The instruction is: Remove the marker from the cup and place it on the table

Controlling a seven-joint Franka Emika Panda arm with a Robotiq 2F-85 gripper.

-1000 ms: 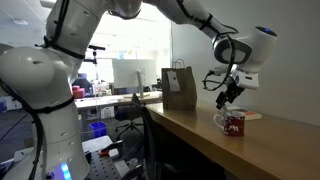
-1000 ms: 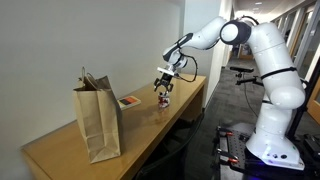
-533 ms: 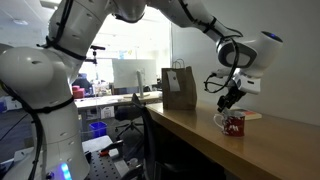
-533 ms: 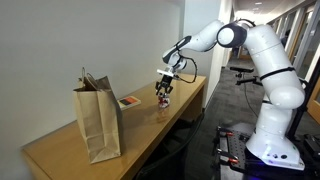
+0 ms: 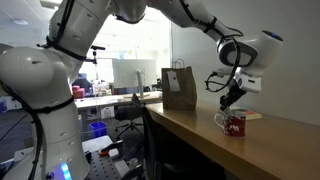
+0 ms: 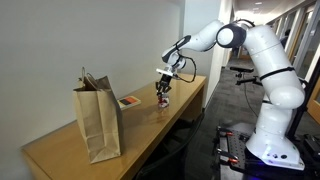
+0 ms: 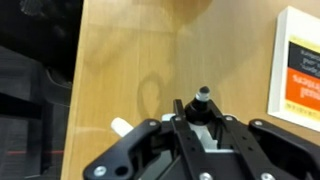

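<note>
The red patterned cup [image 5: 233,123] with a white handle stands on the tan wooden table [image 5: 195,135], and shows under the arm in an exterior view [image 6: 163,100]. My gripper [image 5: 230,103] hangs just above its mouth. In the wrist view the gripper [image 7: 200,108] is shut on the marker [image 7: 203,97], whose dark round end pokes up between the black fingers [image 7: 178,112]. Only the cup's white handle [image 7: 120,127] peeks out to the left of the fingers; the rest of the cup is hidden beneath them. In both exterior views the marker is too small to make out.
A brown paper bag [image 5: 180,88] [image 6: 97,122] stands upright further along the table [image 6: 60,155]. A white and orange booklet [image 7: 300,58] [image 6: 129,101] lies flat near the cup. The table's front edge [image 7: 75,70] drops off to the floor. A wall runs along its far side.
The jaws have closed from wide open onto the marker. The arm has stayed above the cup, almost unmoved.
</note>
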